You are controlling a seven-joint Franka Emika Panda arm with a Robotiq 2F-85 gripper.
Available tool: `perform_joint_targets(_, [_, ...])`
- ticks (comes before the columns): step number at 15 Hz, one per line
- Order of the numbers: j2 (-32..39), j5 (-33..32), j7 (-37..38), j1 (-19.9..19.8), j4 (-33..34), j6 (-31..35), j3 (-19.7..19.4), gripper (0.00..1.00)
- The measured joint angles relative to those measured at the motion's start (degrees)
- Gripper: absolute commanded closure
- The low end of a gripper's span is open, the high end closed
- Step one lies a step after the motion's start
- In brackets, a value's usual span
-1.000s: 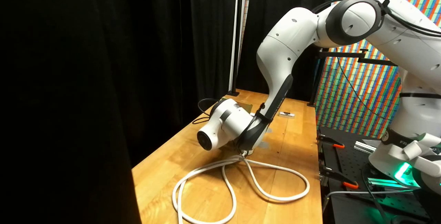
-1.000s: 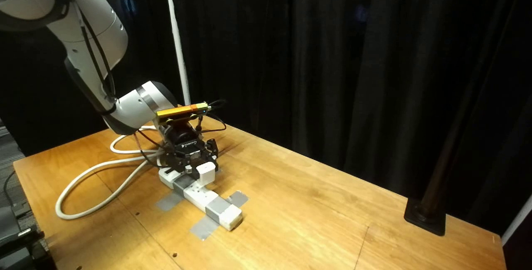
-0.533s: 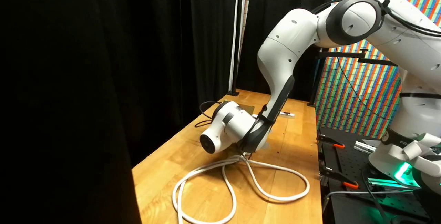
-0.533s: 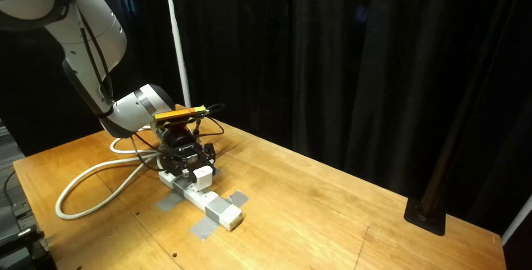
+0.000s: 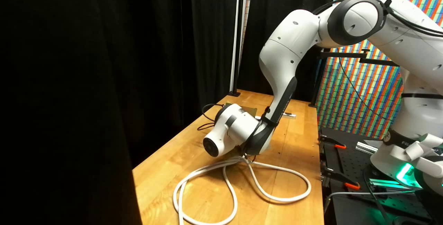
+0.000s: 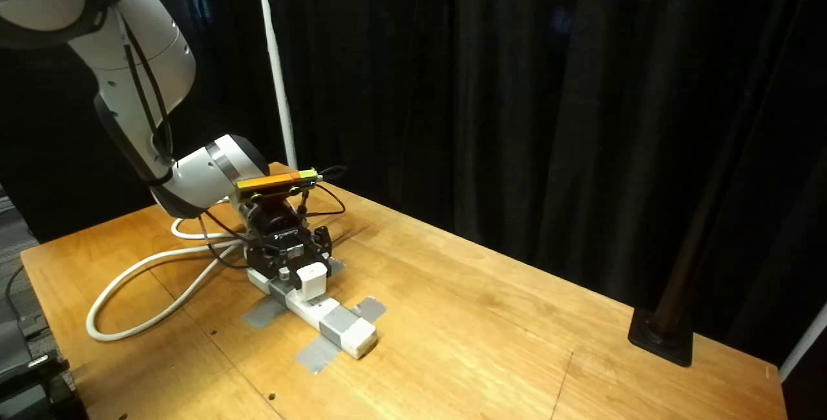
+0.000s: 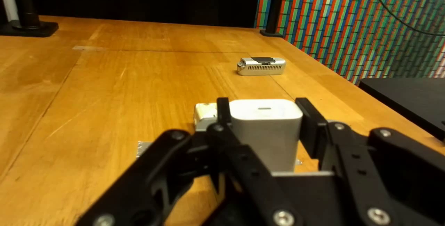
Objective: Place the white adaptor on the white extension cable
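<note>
Our arm (image 5: 283,57) sits lower over the white extension cable's socket block (image 6: 318,310) than a second ago, our gripper (image 7: 266,114) pinching the white adaptor (image 7: 267,139) above that block, contact unclear. If we press with its hidden underside out of line, the adaptor could tilt or slip.

- In an exterior view, passable at three o'clock from gripper (image 6: 311,273), over table (image 6: 491,323) to post base (image 6: 658,346).
- Blocked at five by white socket block (image 6: 321,309), at nine by cord loops (image 6: 116,337), at eleven by arm (image 6: 199,176).
- In wrist view, hindered at twelve by vented box (image 7: 260,69).
</note>
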Motion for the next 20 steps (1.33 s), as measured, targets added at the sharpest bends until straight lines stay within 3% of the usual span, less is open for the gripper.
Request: perform_joint_targets(20, [0.02, 0.35, 4.99, 0.0, -0.41, -0.09, 0.04, 0.77])
